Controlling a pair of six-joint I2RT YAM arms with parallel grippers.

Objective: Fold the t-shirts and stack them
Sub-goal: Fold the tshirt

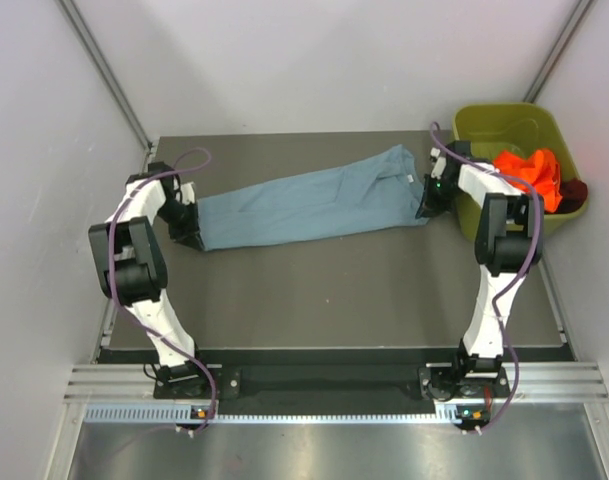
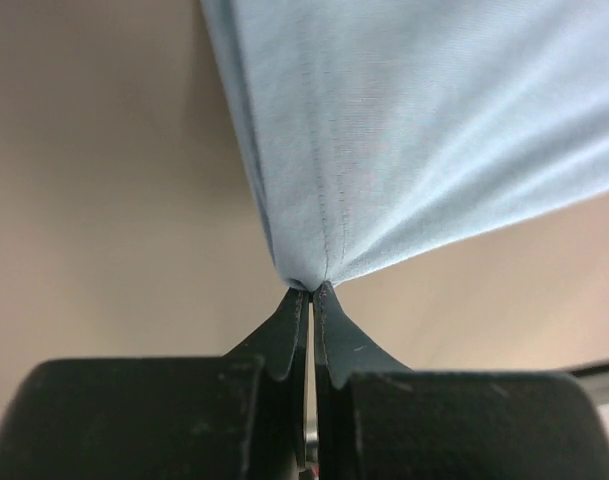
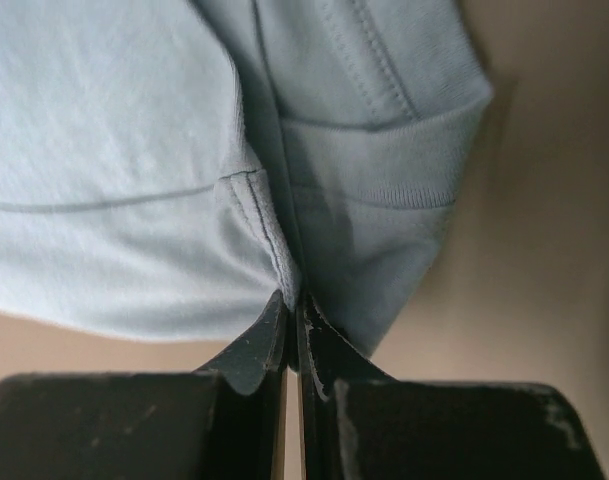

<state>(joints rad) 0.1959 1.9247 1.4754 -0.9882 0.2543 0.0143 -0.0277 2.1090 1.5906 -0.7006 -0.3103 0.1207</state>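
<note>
The blue-grey t-shirt (image 1: 304,205) lies stretched lengthwise across the table between my two grippers. My left gripper (image 1: 189,228) is shut on its left end; in the left wrist view (image 2: 312,290) the cloth (image 2: 424,130) fans out from the pinched tips. My right gripper (image 1: 427,200) is shut on the right end, near the collar and sleeve; in the right wrist view (image 3: 292,300) it pinches a seam of the shirt (image 3: 134,150). The orange t-shirt (image 1: 532,172) and the dark maroon t-shirt (image 1: 574,192) lie bunched in the bin.
The olive-green plastic bin (image 1: 489,125) stands at the table's right rear, just right of my right arm. The dark table (image 1: 334,290) has white walls behind and on both sides.
</note>
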